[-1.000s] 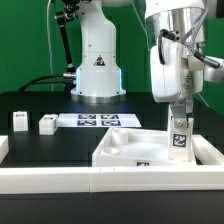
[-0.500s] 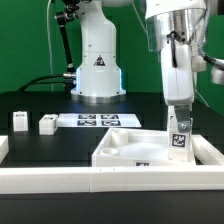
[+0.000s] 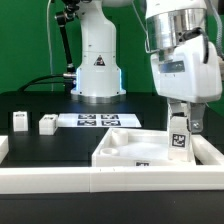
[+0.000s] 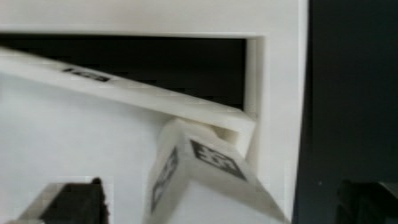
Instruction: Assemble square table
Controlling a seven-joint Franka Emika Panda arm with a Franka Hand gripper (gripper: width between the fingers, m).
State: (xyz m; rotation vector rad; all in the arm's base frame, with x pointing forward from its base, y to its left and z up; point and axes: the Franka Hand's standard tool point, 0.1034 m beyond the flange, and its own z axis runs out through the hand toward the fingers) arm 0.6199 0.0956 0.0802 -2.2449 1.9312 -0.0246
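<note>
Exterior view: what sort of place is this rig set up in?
Probably a robotics lab: green curtain behind, a black table bordered by a white rail, and the marker board of printed tags.

Exterior view's bright and even, light seems to come from above, and the shadows are soft. The white square top (image 3: 120, 145) nearly blows out against the black table (image 3: 60, 142). It's all low-res and soft. Wrist view's worse: washed-out whites, smeary edges, fingertips (image 4: 71, 203) just dark out-of-focus blobs.
</note>
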